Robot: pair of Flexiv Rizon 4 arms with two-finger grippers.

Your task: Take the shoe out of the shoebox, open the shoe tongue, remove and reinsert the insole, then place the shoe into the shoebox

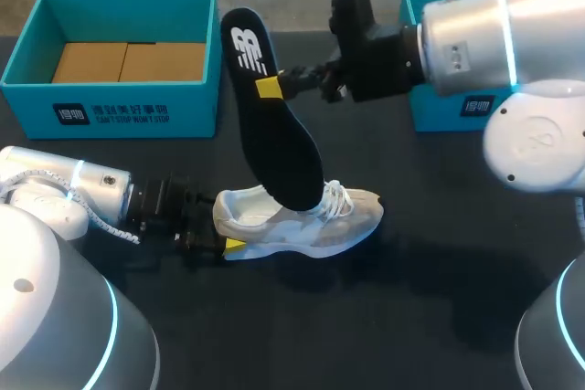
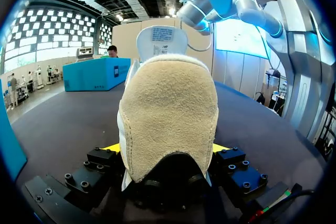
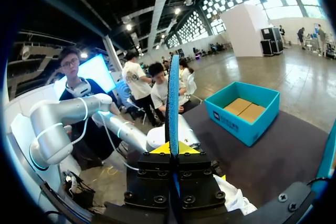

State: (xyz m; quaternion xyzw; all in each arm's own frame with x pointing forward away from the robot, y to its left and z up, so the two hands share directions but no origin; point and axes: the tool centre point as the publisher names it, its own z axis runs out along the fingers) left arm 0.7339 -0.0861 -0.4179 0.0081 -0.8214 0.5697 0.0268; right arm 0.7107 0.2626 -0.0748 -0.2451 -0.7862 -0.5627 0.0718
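well, the white shoe (image 1: pixel 306 224) sits upright near the middle of the dark bench (image 1: pixel 430 308), toe pointing toward the right arm's side and heel toward the left arm. the left gripper (image 1: pixel 224 246) is clamped on the heel; in the left wrist view the tan suede heel (image 2: pixel 168 119) fills the space between its two fingers, with a yellow tip showing on each side and both pressed against the shoe.

rising out of the shoe's opening is the black insole (image 1: pixel 270 125), tilted steeply, its lower end down by the laces and its upper end, with a white logo, up near the shoebox (image 1: pixel 183 111). the right gripper (image 1: pixel 270 87) pinches the insole around its upper half. in the right wrist view the insole (image 3: pixel 174 103) stands edge-on between the closed fingers, blue along its rim, and a bit of the white shoe (image 3: pixel 231 198) shows beneath the gripper.

the teal shoebox sits open at the far left of the bench, well apart from the shoe, with brown cardboard (image 1: pixel 128 61) lining its bottom. a second teal box (image 1: pixel 439 111) stands at the far right, partly behind the right arm.
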